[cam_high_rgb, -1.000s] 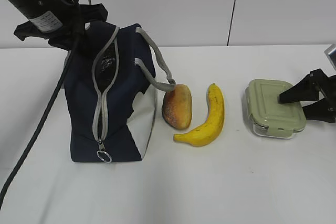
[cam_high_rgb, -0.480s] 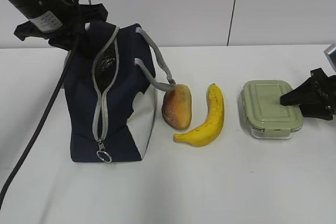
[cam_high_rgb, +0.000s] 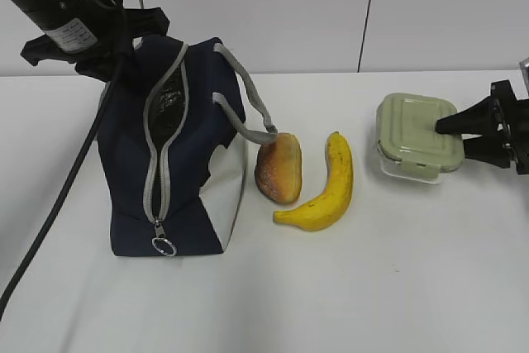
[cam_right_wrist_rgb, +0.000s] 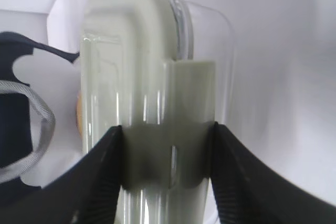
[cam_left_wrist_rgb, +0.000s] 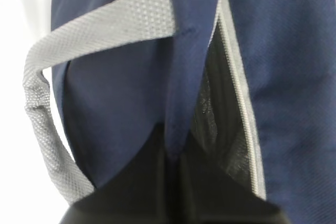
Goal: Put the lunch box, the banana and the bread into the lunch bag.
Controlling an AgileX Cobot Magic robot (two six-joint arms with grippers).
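A white table (cam_high_rgb: 372,287) stands before a pale panelled wall. At its right edge the right gripper (cam_high_rgb: 450,136) pinches the lunch box (cam_high_rgb: 416,138) by one end, a finger above the green lid and one below; the box is tilted, its gripped end off the surface. Toward the middle lie the banana (cam_high_rgb: 326,187) and, touching a grey strap, the bread (cam_high_rgb: 279,168). At the left stands the lunch bag (cam_high_rgb: 178,163), its zipper parted at the top. The left gripper (cam_left_wrist_rgb: 173,182) pinches a navy fold of the bag's top; its fingertips are dark and hard to make out. The bag's inside is unreadable.
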